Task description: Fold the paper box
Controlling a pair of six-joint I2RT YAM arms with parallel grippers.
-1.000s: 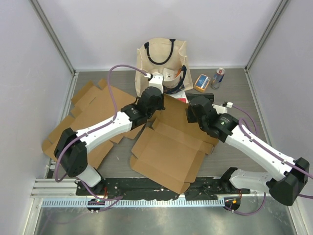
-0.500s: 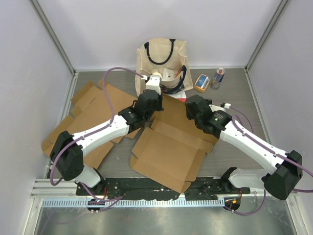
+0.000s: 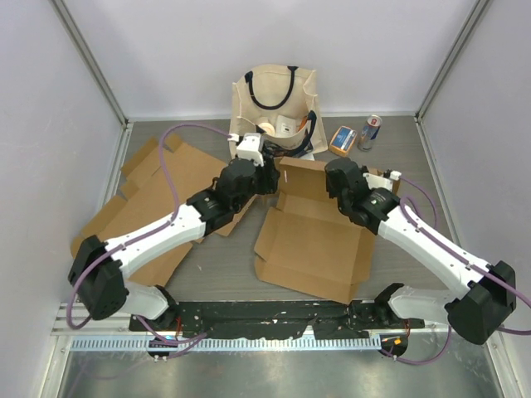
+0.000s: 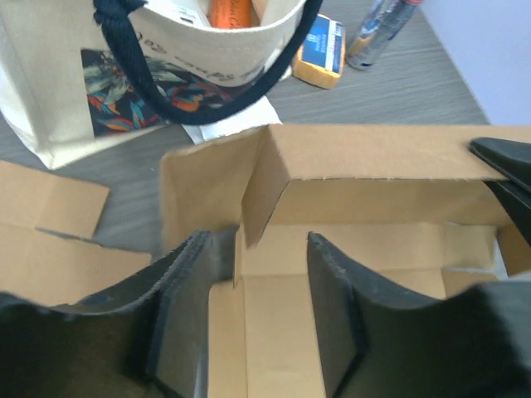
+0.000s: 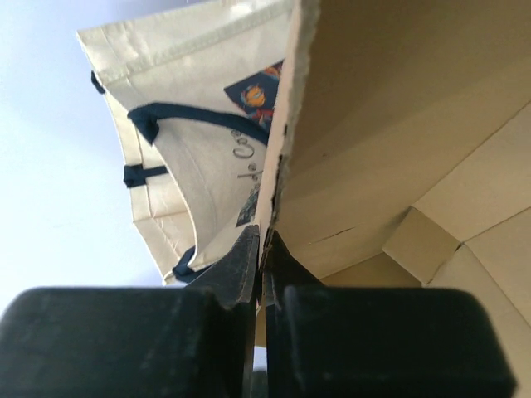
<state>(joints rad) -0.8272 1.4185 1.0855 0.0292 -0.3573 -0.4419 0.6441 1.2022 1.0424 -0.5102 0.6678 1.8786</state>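
Note:
The brown paper box (image 3: pixel 311 245) lies open on the table's middle, its back wall (image 3: pixel 304 164) standing upright. My right gripper (image 3: pixel 333 174) is shut on the top edge near the middle of that wall; the right wrist view shows the wall's thin edge (image 5: pixel 286 124) pinched between the jaws (image 5: pixel 264 249). My left gripper (image 3: pixel 270 179) is at the wall's left corner. It is open (image 4: pixel 255 265), with the fingers astride the folded-in corner flap (image 4: pixel 261 186) and the box floor (image 4: pixel 274 332) below.
A cream tote bag (image 3: pixel 274 95) stands right behind the box. A drink can (image 3: pixel 369 131) and a small yellow and blue pack (image 3: pixel 342 139) sit at the back right. Flat cardboard sheets (image 3: pixel 153 195) cover the left side.
The back wall was already raised, held up by the left gripper, and the box has shifted right. The right gripper has closed on the wall; the left gripper has opened.

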